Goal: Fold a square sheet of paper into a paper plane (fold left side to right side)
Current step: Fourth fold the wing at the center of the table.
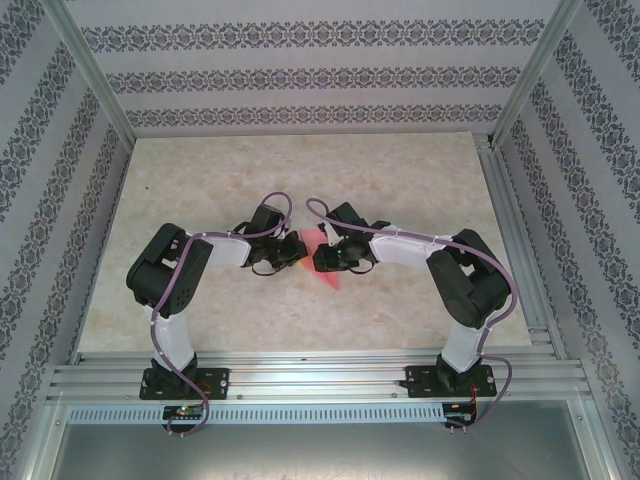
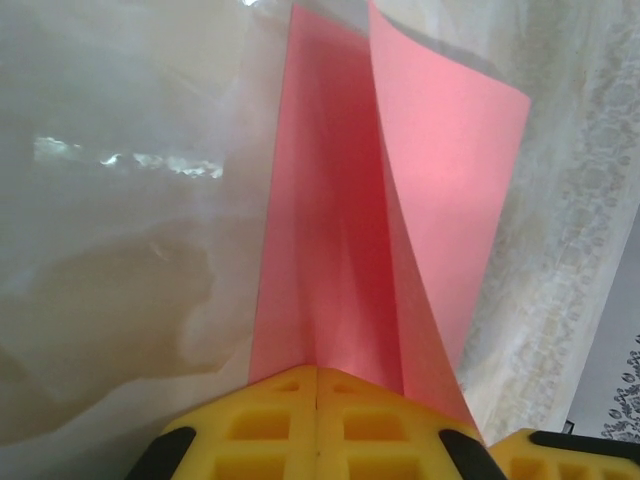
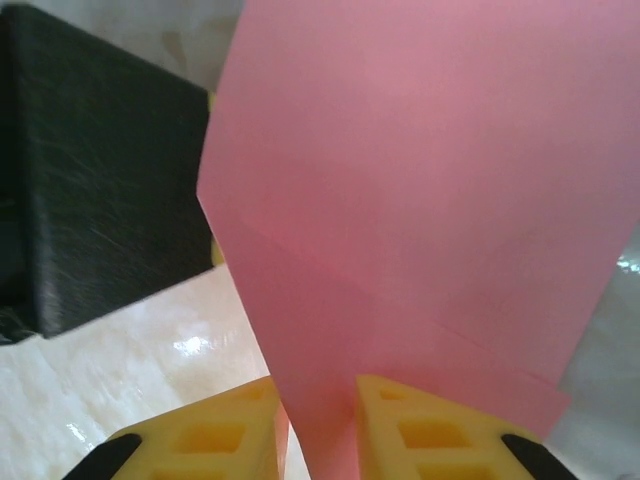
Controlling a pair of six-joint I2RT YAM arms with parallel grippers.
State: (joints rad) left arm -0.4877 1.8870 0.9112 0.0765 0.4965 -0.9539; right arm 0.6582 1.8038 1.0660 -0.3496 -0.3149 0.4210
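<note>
Left claw [image 2: 317,372] is pinched tight on the pink paper [image 2: 330,250], right claw [image 3: 318,390] has jaws slightly parted around it!

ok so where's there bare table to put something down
Bare: the far half of the table up to the back wall, and the near strip in front of the pink paper, between the left arm and right arm. Crowded: the centre, where the left gripper and right gripper meet.

The table [image 1: 200,180] is a pale marbled slab (glossy, catching light). The folded pink paper [image 1: 328,270] is near the table's middle; whether it rests there is unclear.
</note>
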